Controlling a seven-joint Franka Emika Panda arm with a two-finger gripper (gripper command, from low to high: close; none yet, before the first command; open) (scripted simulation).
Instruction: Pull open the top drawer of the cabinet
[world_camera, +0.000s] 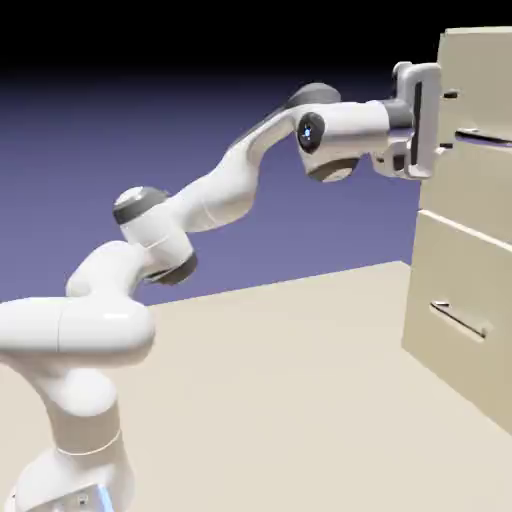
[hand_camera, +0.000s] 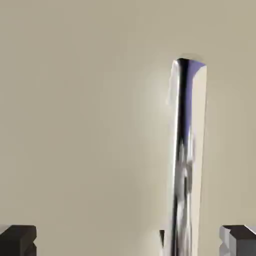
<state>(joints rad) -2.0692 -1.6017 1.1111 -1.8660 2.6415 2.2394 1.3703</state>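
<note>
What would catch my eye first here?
The white arm, stretching from the exterior view's lower left toward the beige cabinet at right. Then, in the hand view, a shiny bar handle right of the middle, between the end effector's open fingers.

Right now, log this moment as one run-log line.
end effector: open | top drawer handle: between the fingertips, off-centre, not gripped | top drawer: shut

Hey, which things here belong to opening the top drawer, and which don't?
For the job:
- top drawer
- its bar handle
- cabinet
- end effector

Not needed:
- lower drawer
- lower drawer's handle
</note>
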